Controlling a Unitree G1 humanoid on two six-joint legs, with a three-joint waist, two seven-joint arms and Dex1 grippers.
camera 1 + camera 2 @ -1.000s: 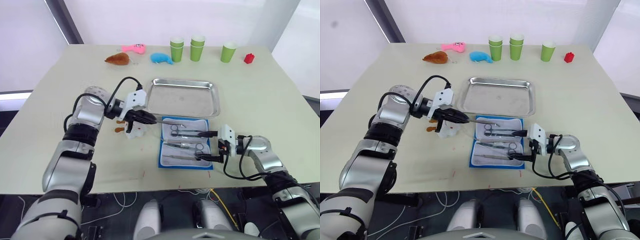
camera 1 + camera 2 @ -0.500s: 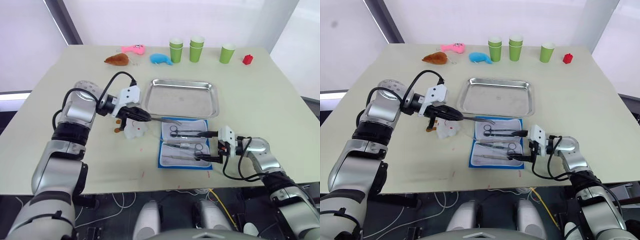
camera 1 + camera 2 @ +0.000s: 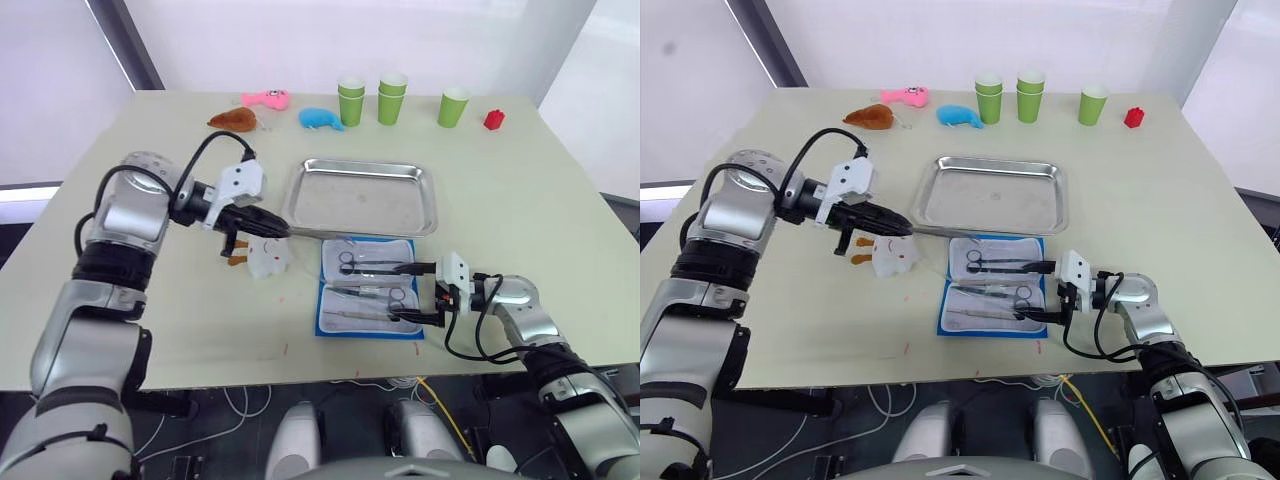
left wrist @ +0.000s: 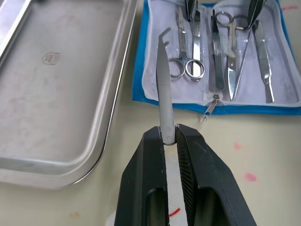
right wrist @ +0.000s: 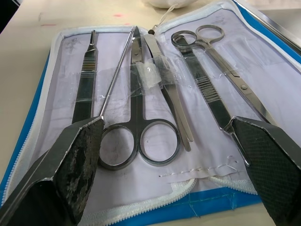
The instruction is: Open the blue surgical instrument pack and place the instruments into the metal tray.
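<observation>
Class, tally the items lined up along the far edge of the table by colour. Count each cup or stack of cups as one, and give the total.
green cups or cup stacks: 3
pink toy: 1
blue toy: 1
brown toy: 1
red block: 1
Total: 7

The blue pack (image 3: 369, 288) lies unzipped and flat near the table's front edge, its pale grey lining up, with scissors, forceps and other slim steel instruments (image 5: 155, 103) lying side by side in it under clear straps. The metal tray (image 3: 362, 194) sits just behind the pack toward the table's far edge, shiny, shallow and bare inside. One slim silvery tool with a bent tip (image 4: 163, 89) is clamped in the left gripper (image 4: 170, 136), held above the table by the tray's near left corner.
</observation>
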